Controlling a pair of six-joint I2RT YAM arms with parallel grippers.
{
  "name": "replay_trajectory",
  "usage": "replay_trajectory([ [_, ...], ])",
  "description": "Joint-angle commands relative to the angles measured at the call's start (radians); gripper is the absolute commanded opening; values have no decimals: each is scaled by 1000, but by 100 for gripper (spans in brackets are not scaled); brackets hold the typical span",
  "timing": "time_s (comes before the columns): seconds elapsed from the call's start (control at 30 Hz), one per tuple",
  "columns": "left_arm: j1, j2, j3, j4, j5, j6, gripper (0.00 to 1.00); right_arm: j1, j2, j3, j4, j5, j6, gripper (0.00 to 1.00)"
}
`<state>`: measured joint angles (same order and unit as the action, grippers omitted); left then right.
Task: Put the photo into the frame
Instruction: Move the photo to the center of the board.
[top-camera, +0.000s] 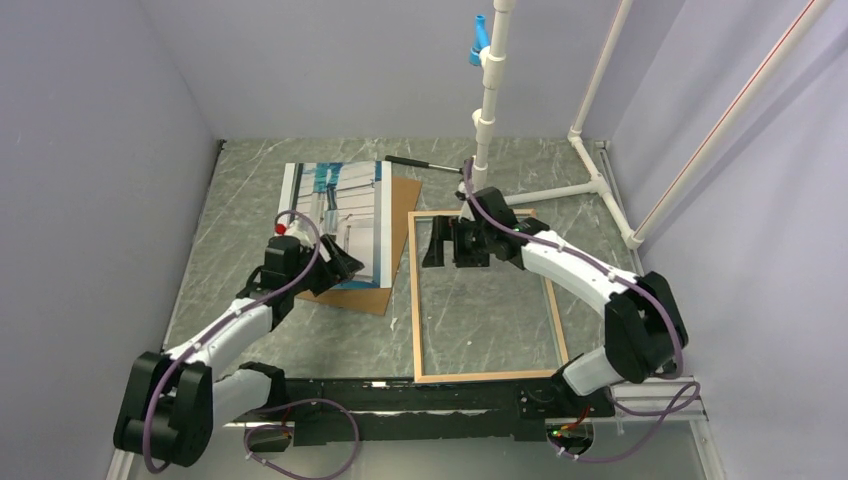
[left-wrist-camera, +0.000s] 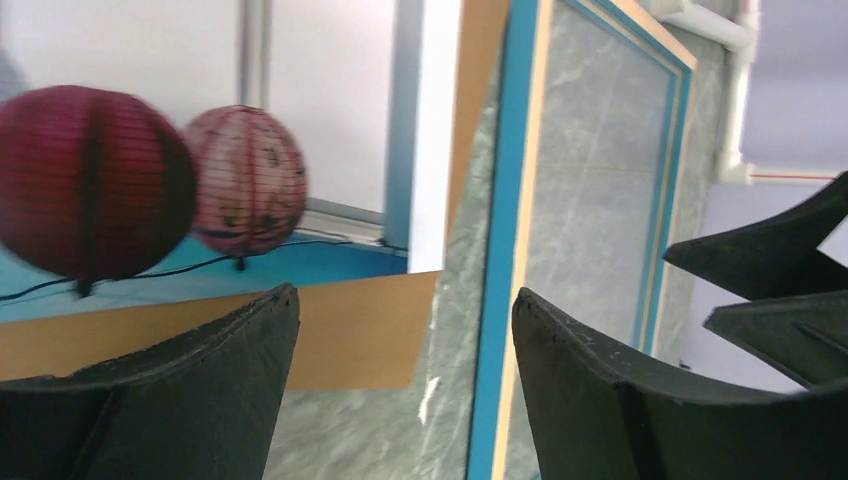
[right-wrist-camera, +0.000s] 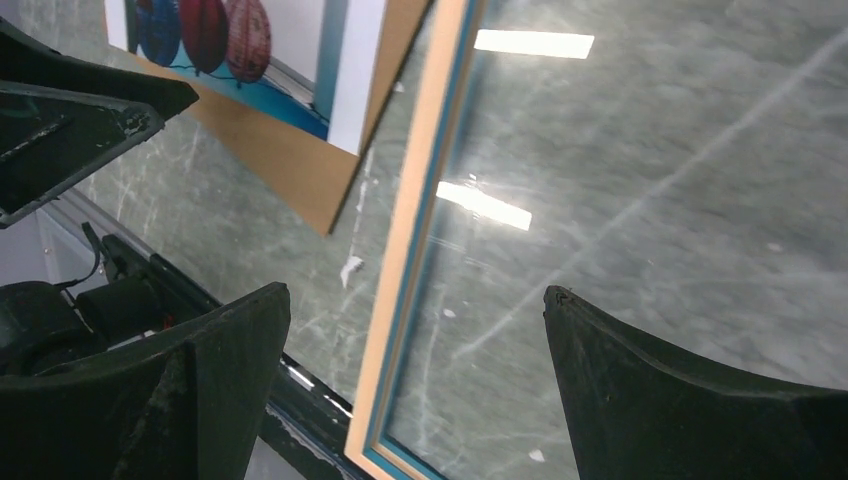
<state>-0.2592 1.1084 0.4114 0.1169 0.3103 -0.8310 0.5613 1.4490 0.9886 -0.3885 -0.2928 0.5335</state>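
Marbled table (top-camera: 240, 190) holds the frame (top-camera: 415, 300) at centre; the photo (top-camera: 335, 215) lies at its 10 o'clock on a brown board (top-camera: 372, 298). Left gripper (top-camera: 345, 265) and right gripper (top-camera: 433, 244) both spread wide, empty. Risk, I judge: pinching board with photo.

Your left claw (left-wrist-camera: 405, 300) has its jaws wide apart, low over the marbled desk (left-wrist-camera: 380, 430). Past the tips you've got the photo (left-wrist-camera: 200, 150), two reddish lanterns above a blue floor, lying on a brown board (left-wrist-camera: 350, 330). Just right of it runs the frame (left-wrist-camera: 505, 200), turquoise edge showing. The right claw (left-wrist-camera: 690, 288) pokes in at far right.
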Motion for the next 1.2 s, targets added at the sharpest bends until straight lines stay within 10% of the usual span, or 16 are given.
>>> replay_trajectory([
  [0.0, 51, -76, 54, -229, -93, 92, 82, 65, 83, 132, 20, 14, 18, 100],
  [0.4, 168, -103, 213, -677, -448, 233, 89, 181, 372, 386, 37, -31, 68, 100],
  [1.17, 514, 156, 353, -644, -398, 340, 96, 189, 691, 633, 22, -1, 106, 100],
])
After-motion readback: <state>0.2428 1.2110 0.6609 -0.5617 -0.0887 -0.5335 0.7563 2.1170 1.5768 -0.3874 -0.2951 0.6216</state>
